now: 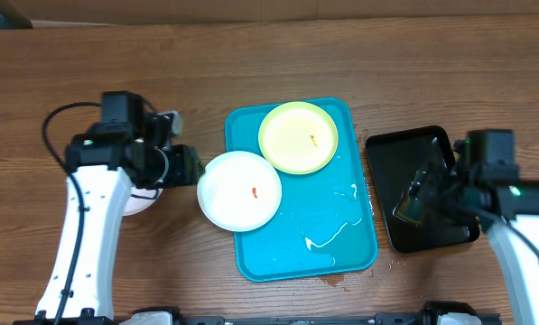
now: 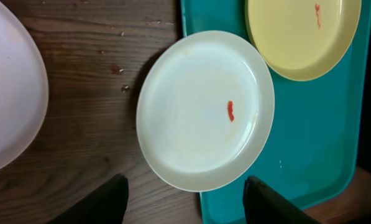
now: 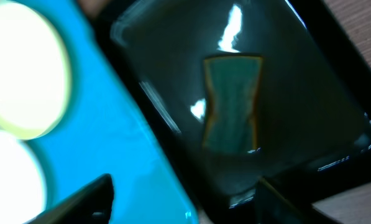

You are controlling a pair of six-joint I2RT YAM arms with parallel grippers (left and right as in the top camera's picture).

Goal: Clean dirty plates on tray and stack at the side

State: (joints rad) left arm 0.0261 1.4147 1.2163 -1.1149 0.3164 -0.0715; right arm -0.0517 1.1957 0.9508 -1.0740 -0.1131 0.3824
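The blue tray (image 1: 341,244) lies at centre. A pale yellow-green plate (image 1: 298,137) with a red smear sits on its far part. A white plate (image 1: 239,190) with a red smear overlaps the tray's left rim, partly on the table. A second white plate (image 1: 141,202) lies on the table under my left arm. In the left wrist view the smeared white plate (image 2: 205,109) is just ahead of my open, empty left gripper (image 2: 185,202), with the other white plate (image 2: 5,87) at the left. My right gripper (image 3: 185,199) is open and empty above the black tray.
A black tray (image 1: 432,236) lies right of the blue tray and holds a green sponge (image 3: 232,102). White wet streaks (image 1: 337,230) lie on the blue tray's near part. A small spill (image 1: 337,280) marks the table at the tray's front edge.
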